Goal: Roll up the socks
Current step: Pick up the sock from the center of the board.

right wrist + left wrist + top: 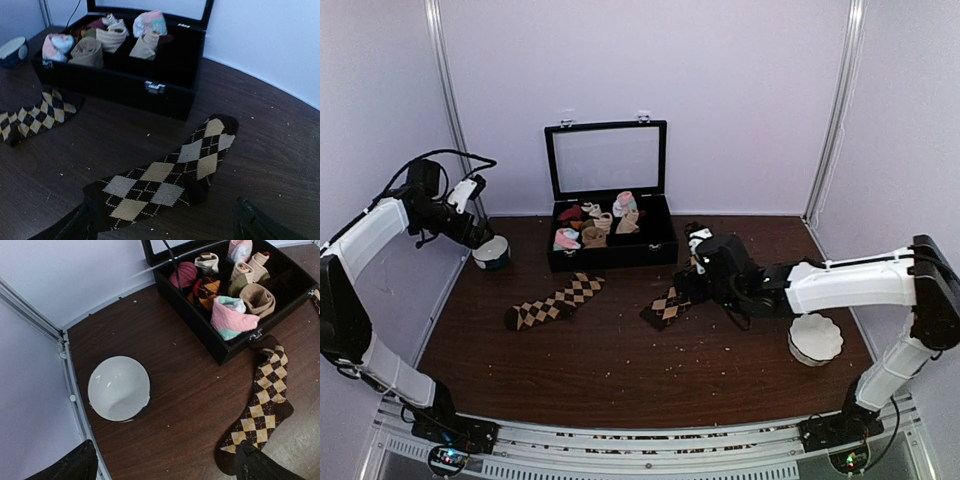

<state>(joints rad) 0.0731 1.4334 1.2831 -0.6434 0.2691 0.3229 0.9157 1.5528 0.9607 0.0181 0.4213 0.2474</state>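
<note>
Table (620, 370): right fingers (75, 225) spread above 1 sock (165, 182); left fingers (260, 465) spread near other sock (260, 405).

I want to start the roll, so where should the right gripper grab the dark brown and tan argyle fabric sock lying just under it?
Probably its near end, from straight above. The dark brown and tan argyle sock lies flat and limp on the brown table, and that end sits by the left finger of the open right gripper, narrow enough to pinch across.
</note>
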